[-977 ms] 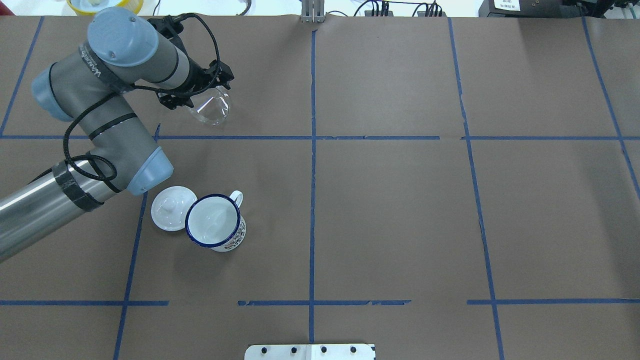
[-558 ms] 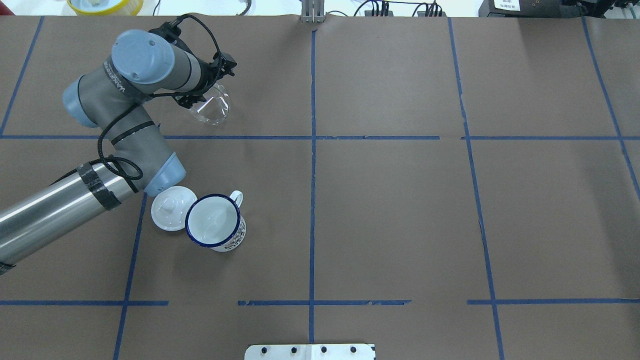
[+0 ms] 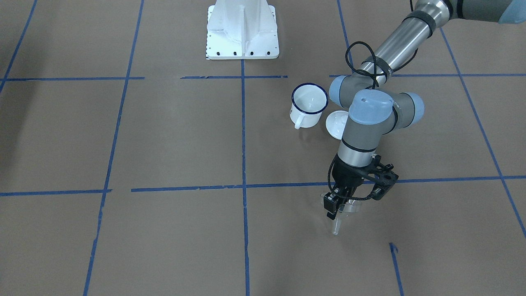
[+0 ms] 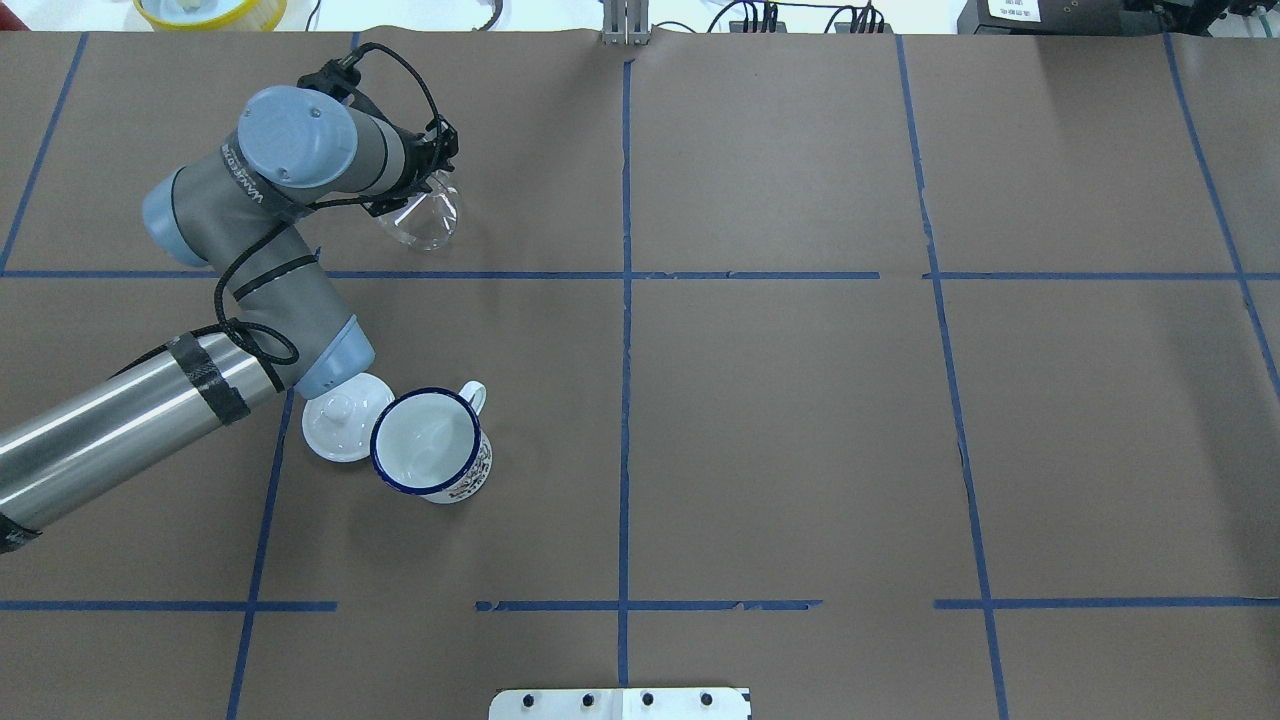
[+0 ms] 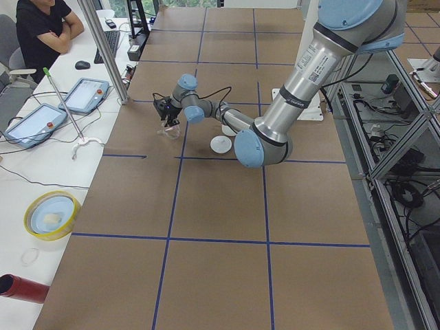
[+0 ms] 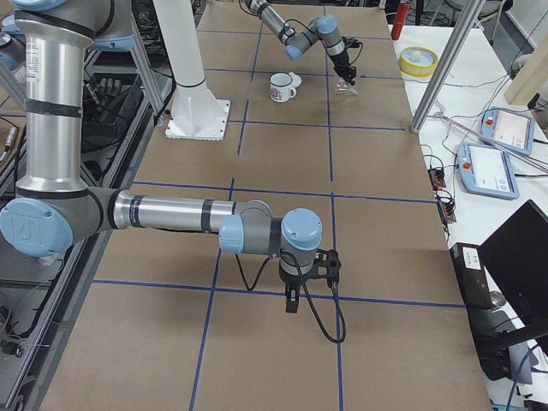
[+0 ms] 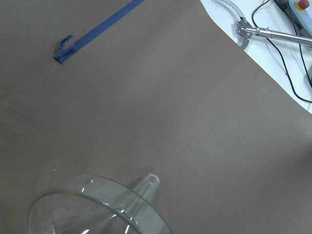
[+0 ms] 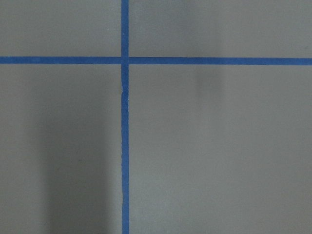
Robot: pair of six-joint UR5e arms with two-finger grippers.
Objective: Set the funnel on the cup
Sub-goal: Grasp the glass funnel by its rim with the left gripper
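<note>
The clear funnel [image 4: 422, 215] lies tilted on the brown table at the far left, its spout [image 3: 336, 229] pointing away from the robot. It also shows at the bottom of the left wrist view [image 7: 97, 209]. My left gripper [image 4: 410, 188] is low over the funnel's rim [image 3: 339, 203] and looks open, its fingers at the rim. The white mug with a dark blue rim [image 4: 430, 445] stands upright and empty nearer the robot [image 3: 309, 105], well apart from the funnel. My right gripper [image 6: 291, 298] hangs over bare table far off; it is open.
A round white knobbed lid [image 4: 340, 425] lies against the mug's left side, partly under my left arm's elbow [image 4: 325, 360]. A white mount plate [image 4: 620, 703] sits at the near edge. Blue tape lines cross the table. A person sits beyond the far edge [image 5: 41, 31].
My left arm has swung right and lowered, turning the wrist over the funnel. The funnel, mug and lid have not moved.
</note>
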